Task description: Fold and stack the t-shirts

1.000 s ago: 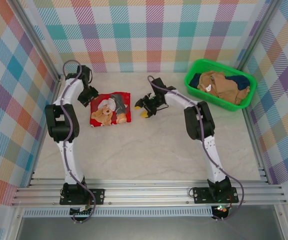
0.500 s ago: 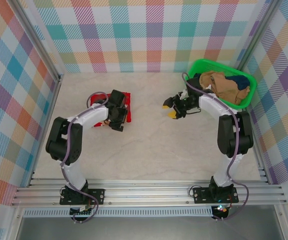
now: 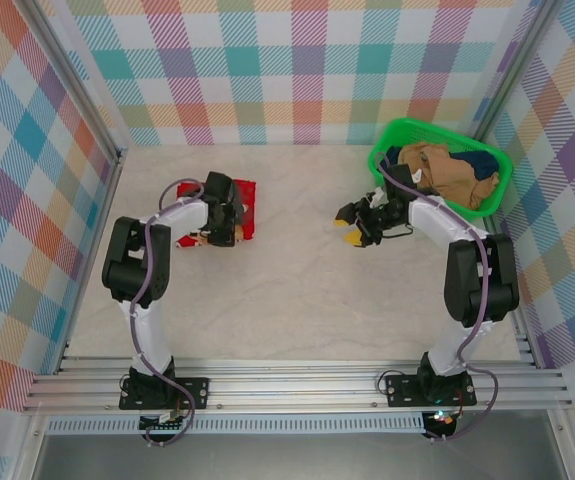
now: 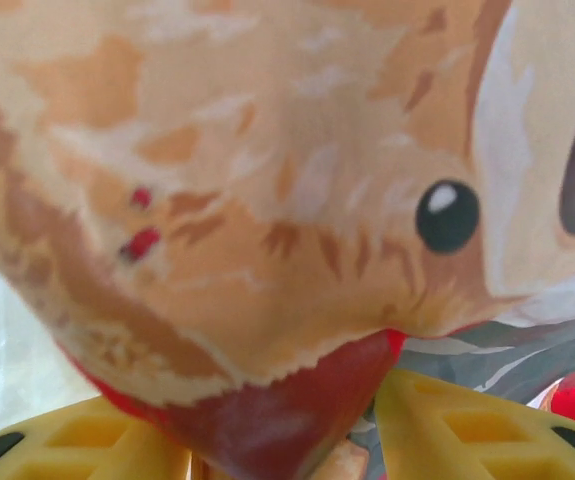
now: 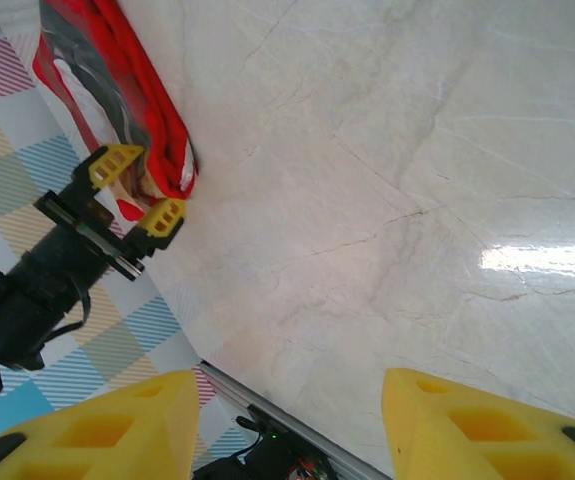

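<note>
The red t-shirt [image 3: 246, 198] with the teddy-bear print lies folded on the table's left half. My left gripper [image 3: 218, 222] sits on its near edge. In the left wrist view the print [image 4: 267, 190] is pressed close, and a fold of red cloth fills the gap of the left gripper [image 4: 282, 440], touching both yellow fingers. The right wrist view shows the left gripper [image 5: 139, 190] closed on the shirt's edge [image 5: 162, 120]. My right gripper [image 3: 351, 217] hangs open over bare table, nothing between its fingers [image 5: 117, 425]. The tan t-shirt [image 3: 437, 168] and the navy one [image 3: 483, 162] lie in the basket.
The green plastic basket [image 3: 376, 163] stands at the back right, just right of my right gripper. Plaid walls close in the left, back and right sides. An aluminium rail [image 3: 297, 385] runs along the near edge. Marble tabletop [image 3: 297, 290] lies between the arms.
My left arm came from the shirt's far-left side onto its near edge. My right arm swung right, away from the shirt and toward the basket.
</note>
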You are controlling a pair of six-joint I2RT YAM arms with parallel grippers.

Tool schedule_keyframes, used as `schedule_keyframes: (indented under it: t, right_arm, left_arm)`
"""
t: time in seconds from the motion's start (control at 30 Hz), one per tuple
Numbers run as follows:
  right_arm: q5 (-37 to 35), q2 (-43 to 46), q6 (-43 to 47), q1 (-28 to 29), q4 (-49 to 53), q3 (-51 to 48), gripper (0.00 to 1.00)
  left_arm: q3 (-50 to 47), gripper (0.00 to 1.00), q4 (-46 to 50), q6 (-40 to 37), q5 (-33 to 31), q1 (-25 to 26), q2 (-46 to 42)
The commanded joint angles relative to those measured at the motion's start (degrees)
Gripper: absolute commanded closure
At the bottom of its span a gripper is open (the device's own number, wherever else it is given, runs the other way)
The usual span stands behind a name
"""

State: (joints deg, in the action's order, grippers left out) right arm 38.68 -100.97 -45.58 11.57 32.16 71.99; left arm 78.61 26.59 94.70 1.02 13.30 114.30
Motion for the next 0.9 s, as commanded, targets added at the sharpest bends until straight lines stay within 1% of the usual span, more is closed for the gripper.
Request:
schedule_keyframes:
  t: [0.0, 0.1, 0.23, 0.27, 0.37, 0.47, 0.57, 0.67, 0.87]
  right_arm:
    - [1.4, 1.7, 0.4, -0.4, -0.1, -1.2, 0.49]
    - [1.1, 2.0, 0.4, -0.4, 0.2, -1.5, 0.49]
    - [0.7, 2.9, 0.2, -0.4, 0.3, -2.2, 0.49]
    - [0.7, 3.1, 0.1, -0.4, 0.3, -2.5, 0.49]
    - [0.3, 3.6, -0.1, -0.4, 0.2, -3.2, 0.49]
    - [-0.1, 4.1, -0.1, -0.5, 0.6, -3.8, 0.49]
    - [-0.2, 4.5, 0.0, -0.5, 0.8, -4.2, 0.49]
    - [-0.6, 5.0, 0.3, -0.6, 1.5, -4.3, 0.49]
    - [-1.0, 6.0, 1.1, -0.6, 2.2, -4.1, 0.49]
  left_arm:
    - [2.3, 0.51, -1.3, -4.7, -3.2, -4.8, 3.7]
    - [4.7, 0.52, -1.9, -7.0, -1.9, -8.8, 5.9]
    - [11.1, 0.52, -0.9, -11.4, 0.6, -14.0, 10.6]
    - [12.9, 0.51, -0.8, -12.8, 1.2, -15.1, 11.8]
    - [19.1, 0.51, 3.4, -16.2, 1.7, -18.3, 15.2]
    - [22.3, 0.50, 3.2, -17.2, 3.4, -20.6, 17.9]
    - [26.1, 0.50, 2.7, -18.4, 5.7, -22.0, 21.0]
    - [30.0, 0.49, 3.9, -19.3, 6.7, -22.5, 23.5]
    - [33.8, 0.44, 2.9, -20.1, 10.2, -22.8, 25.1]
